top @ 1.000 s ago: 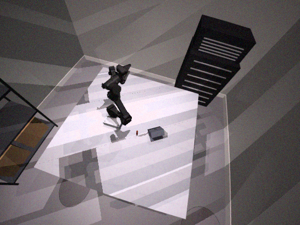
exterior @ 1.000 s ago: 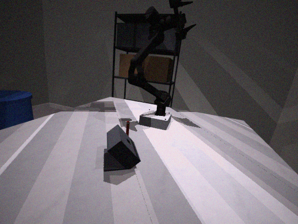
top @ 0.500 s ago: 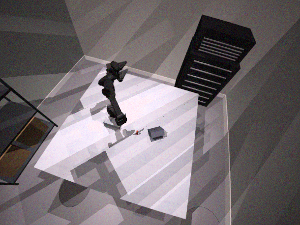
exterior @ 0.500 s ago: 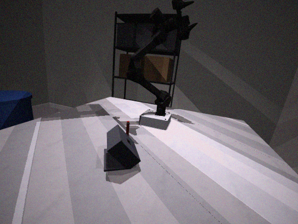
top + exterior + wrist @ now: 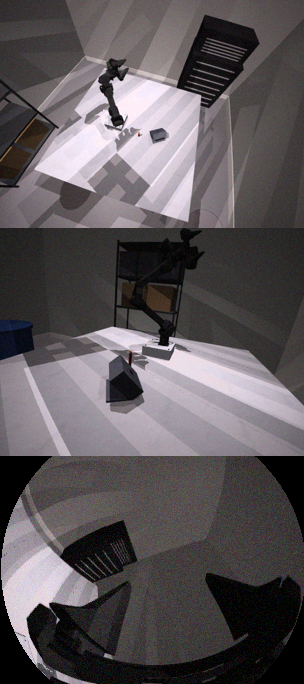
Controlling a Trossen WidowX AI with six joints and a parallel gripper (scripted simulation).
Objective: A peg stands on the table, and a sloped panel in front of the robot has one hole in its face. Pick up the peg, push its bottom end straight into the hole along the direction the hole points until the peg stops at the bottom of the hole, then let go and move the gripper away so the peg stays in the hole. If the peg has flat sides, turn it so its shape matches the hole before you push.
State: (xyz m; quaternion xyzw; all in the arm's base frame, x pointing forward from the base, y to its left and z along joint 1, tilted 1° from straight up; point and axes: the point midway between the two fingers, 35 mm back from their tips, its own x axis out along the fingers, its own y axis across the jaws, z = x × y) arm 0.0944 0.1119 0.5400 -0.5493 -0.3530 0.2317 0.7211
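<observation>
A small red peg (image 5: 138, 134) (image 5: 130, 359) stands upright on the table between the arm's base and the panel block. The dark grey block with the sloped panel (image 5: 158, 135) (image 5: 126, 380) sits on the table, and its hole (image 5: 131, 371) shows as a small dark spot in the sloped face in the exterior view. My gripper (image 5: 127, 64) (image 5: 203, 241) (image 5: 169, 581) is wide open and empty. It is raised high, far from the peg and the block. The peg and the block are not in the wrist view. The shape of the hole is too small to tell.
The arm's base plate (image 5: 109, 126) (image 5: 157, 352) is fixed to the table (image 5: 172, 159) (image 5: 82, 427). A tall black cabinet (image 5: 217, 57) (image 5: 100, 553) stands beyond the table edge. A shelf rack (image 5: 116, 292) stands behind the arm, and a blue barrel (image 5: 16, 337) is at the left.
</observation>
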